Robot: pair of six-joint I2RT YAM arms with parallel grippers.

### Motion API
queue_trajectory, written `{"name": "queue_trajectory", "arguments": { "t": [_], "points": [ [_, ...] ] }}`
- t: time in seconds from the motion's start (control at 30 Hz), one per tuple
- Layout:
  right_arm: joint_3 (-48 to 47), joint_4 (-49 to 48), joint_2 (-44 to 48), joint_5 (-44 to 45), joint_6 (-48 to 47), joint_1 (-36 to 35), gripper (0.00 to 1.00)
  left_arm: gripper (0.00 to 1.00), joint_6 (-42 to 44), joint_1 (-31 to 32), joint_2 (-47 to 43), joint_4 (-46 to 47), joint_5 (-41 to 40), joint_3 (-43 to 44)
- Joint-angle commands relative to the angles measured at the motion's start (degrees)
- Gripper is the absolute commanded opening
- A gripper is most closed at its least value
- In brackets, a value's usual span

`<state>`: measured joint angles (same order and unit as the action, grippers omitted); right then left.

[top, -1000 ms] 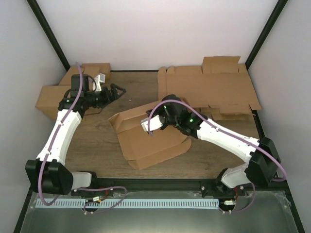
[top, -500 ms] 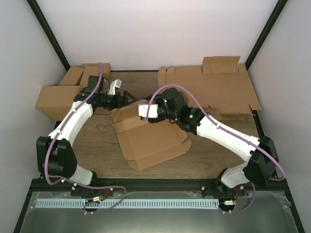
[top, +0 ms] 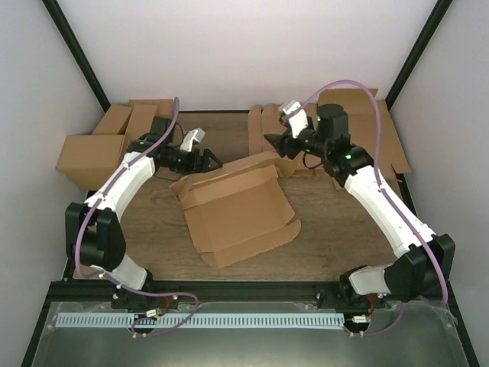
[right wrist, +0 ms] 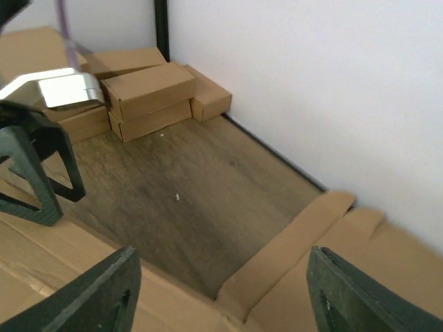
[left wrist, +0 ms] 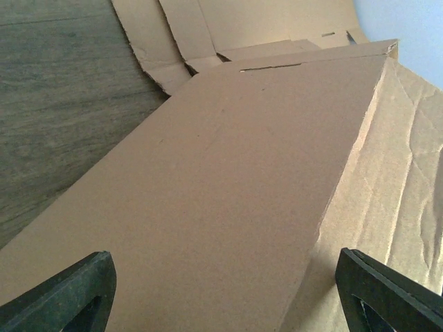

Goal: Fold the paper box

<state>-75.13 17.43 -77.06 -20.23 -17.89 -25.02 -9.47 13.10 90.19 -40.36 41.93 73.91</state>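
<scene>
The box [top: 237, 210] lies in the middle of the surface [top: 153, 222]. Its near panel is flat with tabbed edges toward the near right. Its far panel is raised along a crease into a low ridge that runs from left to right.

The left end effector [top: 205, 159] is at the far left corner of the box, with its fingers spread wide and pointing at the raised panel. In the left wrist view that panel [left wrist: 228, 173] fills the frame beyond the two dark fingertips [left wrist: 69, 297]. Whether they touch the cardboard cannot be told.

The right end effector [top: 273, 145] is just past the far right corner of the box. Its fingers are also spread, and nothing is held between them. Its wrist view looks across the far edge of the box [right wrist: 41, 256] and shows bare surface [right wrist: 194, 180] and the left end effector [right wrist: 28, 173] at the other end of the ridge.

A stack of flat sheets [top: 336, 141] lies beyond the box on the far right, touching or just beside its raised corner. A cluster of cartons [top: 99, 149] sits to the far left of the box, well apart from it, and appears in the right wrist view [right wrist: 145, 93] against the walls.
</scene>
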Motion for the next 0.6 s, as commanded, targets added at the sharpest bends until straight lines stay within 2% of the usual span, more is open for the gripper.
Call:
{"name": "queue_trajectory", "arguments": {
  "t": [0.0,0.07,0.13,0.33,0.57],
  "points": [
    [2.8,5.1,0.7,-6.9,11.2,7.0,0.63,0.89,4.8,0.3,1.6,-2.5,-1.9,3.0],
    [5.2,3.7,1.7,-8.6,11.4,9.7,0.64,0.89,5.3,0.4,2.3,-2.9,-2.2,3.9],
    [7.2,2.3,2.5,-9.1,12.4,11.3,0.69,0.89,5.5,0.5,3.0,-2.9,-2.8,4.8],
    [8.7,2.4,2.1,-13.2,13.0,11.8,0.73,0.89,5.5,0.8,4.8,-2.1,-3.1,7.6],
    [3.6,2.7,-5.3,-16.4,18.3,11.9,0.75,0.89,6.9,1.9,6.2,-2.5,-4.8,9.4]
  ]
}}
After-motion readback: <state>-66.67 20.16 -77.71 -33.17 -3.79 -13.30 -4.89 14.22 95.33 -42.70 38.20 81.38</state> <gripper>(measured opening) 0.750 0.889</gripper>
